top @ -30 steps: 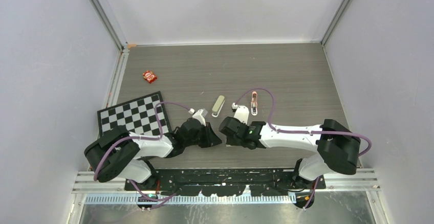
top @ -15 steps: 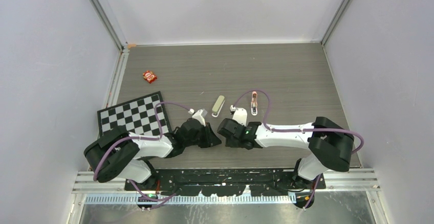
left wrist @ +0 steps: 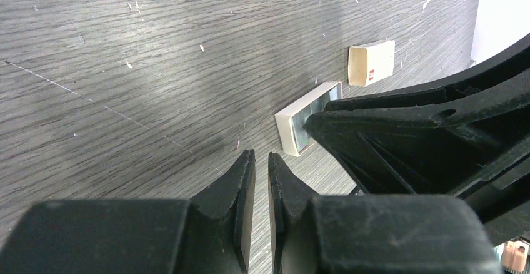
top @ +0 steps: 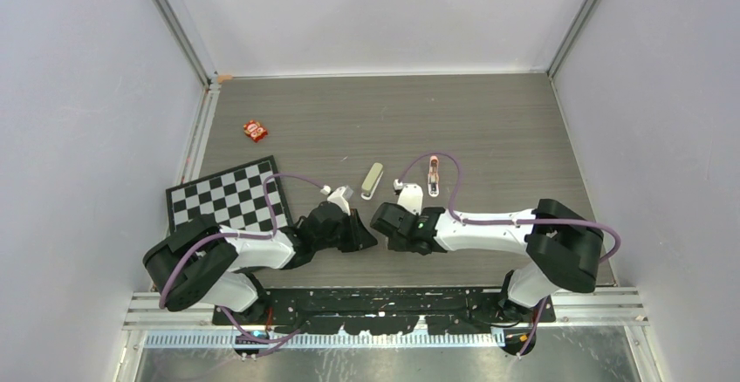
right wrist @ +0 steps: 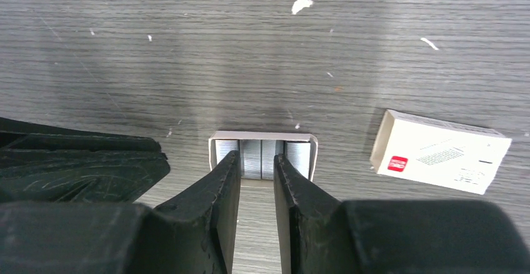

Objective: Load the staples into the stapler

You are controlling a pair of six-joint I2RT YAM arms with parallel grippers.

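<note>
**Two pincers low over the staple tray; stapler not yet loaded**

Right pincer point(right wrist: 256, 157): jaws narrow, tips down inside the tray point(right wrist: 262, 135), one on each side of the two middle strips of the staples point(right wrist: 297, 158). Cannot tell whether the pads actually clamp those strips or only bracket them.

Left pincer point(left wrist: 261, 161): all but closed, a thin slit between the fingers, nothing in it. It sits just beside the tray on the side away from the box sleeve point(right wrist: 440, 152).

The staples lie as several silvery strips side by side in the tray. From overhead the arms hide the tray.

The stapler point(top: 373, 180) lies flat near the middle of the table point(top: 489, 120), beyond both pincers, apart from the tray. A pink object point(top: 433, 175) lies to its right. A chessboard point(top: 229, 194) lies by the left edge and a red packet point(top: 255, 129) towards the far left corner.

Handling, judged:
- Each strip is very light, stiff, smooth metal, and likely to snap along its glue line. Pinch gently across its long flanks at mid-length.
- The neighbouring strips leave little finger room.
- The stapler looks rigid and light, with a rounded top that may slip. Take it across the flat sides.
</note>
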